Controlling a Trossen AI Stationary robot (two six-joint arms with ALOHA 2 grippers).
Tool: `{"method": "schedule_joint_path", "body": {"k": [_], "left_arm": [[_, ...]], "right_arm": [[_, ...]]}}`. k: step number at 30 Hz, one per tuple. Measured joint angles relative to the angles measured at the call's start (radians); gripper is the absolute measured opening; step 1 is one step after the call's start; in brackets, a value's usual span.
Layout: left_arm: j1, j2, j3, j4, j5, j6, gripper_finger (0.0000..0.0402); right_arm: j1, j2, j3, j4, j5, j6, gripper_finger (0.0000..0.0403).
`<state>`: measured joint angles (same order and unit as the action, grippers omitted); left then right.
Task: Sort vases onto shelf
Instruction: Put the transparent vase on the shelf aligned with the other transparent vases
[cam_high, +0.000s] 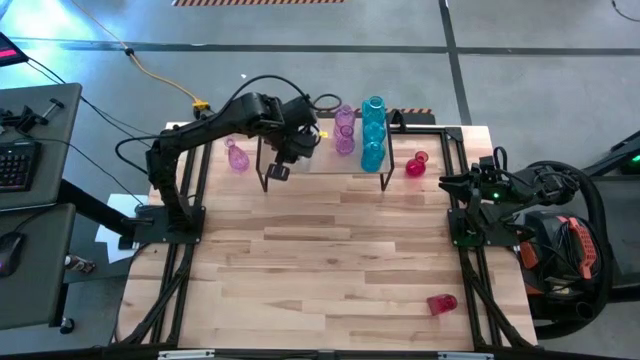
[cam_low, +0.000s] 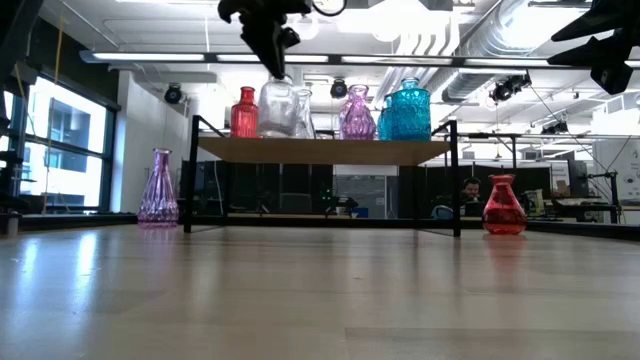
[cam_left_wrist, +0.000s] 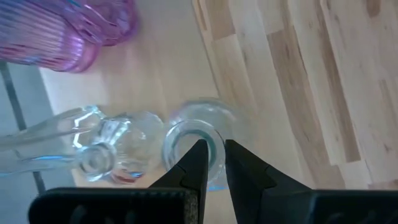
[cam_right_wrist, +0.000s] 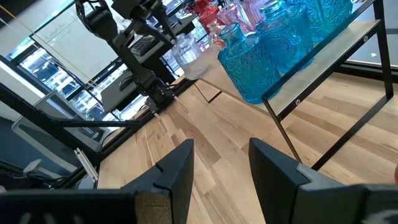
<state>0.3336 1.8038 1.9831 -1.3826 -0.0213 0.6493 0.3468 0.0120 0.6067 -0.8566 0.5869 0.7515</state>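
Surface (cam_high: 330, 260): one, plank-topped, filling the centre of the high view.

Shelf (cam_high: 330, 160): one, light wood top on black legs, upper centre of the high view; in the low view it spans mid-frame above the surface.

Vases, counted:
- On the shelf: teal blue vases (cam_high: 373, 130), three in a column in the high view; pink-purple vases (cam_high: 345, 128), two, just left of the teal ones; clear vases (cam_low: 280, 108), at least two in the low view, exact number hard to tell; one red shelf vase (cam_low: 244, 112) at the left end in the low view.
- On the surface: one purple vase (cam_high: 237, 157), upright, left of the shelf; one red upright vase (cam_high: 417, 165), right of the shelf; one red fallen vase (cam_high: 441, 303), lying on its side, lower right of the high view, well apart from the rest.

Left hand (cam_left_wrist: 212, 163): over the shelf's left part. Fingers nearly pressed together, a narrow gap only, pinching the rim of one clear vase, one finger inside the mouth, one outside.

Right hand (cam_right_wrist: 221, 168): at the surface's right edge, mid-right of the high view. Fingers spread, holding nothing.
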Motion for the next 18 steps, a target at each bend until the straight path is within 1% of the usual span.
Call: {"method": "schedule_joint_path", "body": {"k": [4,10,18], "left_arm": [[0.0,-0.001,-0.007,0.007,-0.012,-0.002,0.005],[0.001,0.018,-0.014,0.025,0.005,-0.039,0.0053],[-0.008,0.015,-0.02,-0.036,-0.025,-0.08,0.0051]], "right_arm": [[0.0,0.0,0.0,0.0,0.0,0.0,0.0136],[0.0,0.0,0.0,0.0,0.0,0.0,0.0136],[0.0,0.0,0.0,0.0,0.0,0.0,0.0136]]}}
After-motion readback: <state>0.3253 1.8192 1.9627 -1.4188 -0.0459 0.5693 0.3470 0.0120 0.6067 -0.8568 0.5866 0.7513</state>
